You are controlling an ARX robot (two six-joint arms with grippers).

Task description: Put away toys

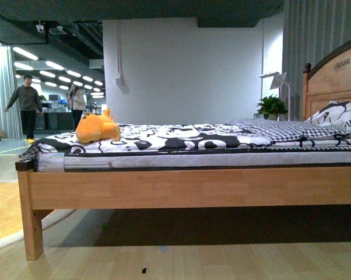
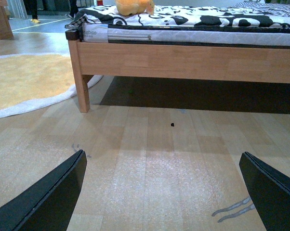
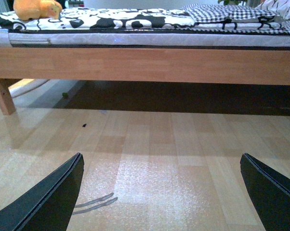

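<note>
A soft orange-yellow plush animal (image 1: pixel 97 128), plump and stubby-limbed, is pictured lying on the black-and-white patterned quilt (image 1: pixel 181 139) at the far left end of a pale wooden bed (image 1: pixel 193 186), close to the foot corner and well apart from the carved headboard (image 1: pixel 333 76) at the right.

The toy is judged to be light, squashy and not fragile. Its fabric should not slip. A hold across the rounded middle of the body is thought best, since a pinch on a limb or ear would leave it dangling.

The left hand (image 2: pixel 163 154) and the right hand (image 3: pixel 162 155) are each seen with dark fingers spread wide. Nothing is held, and both are low over the light wood floor (image 2: pixel 150 159), well short of the bed.

Neither arm is shown in the front view. Only there are the headboard, a potted green plant (image 1: pixel 272 107) and two people (image 1: pixel 27 105) standing far behind the bed to be clearly seen. The toy is cut off at the picture's edge in both wrist views. A round yellow rug (image 2: pixel 24 82) and the bed's corner leg (image 2: pixel 81 79) are given clearly by the left wrist view. The grey checked blanket (image 3: pixel 222 12) toward the right end is caught in the right wrist view.
</note>
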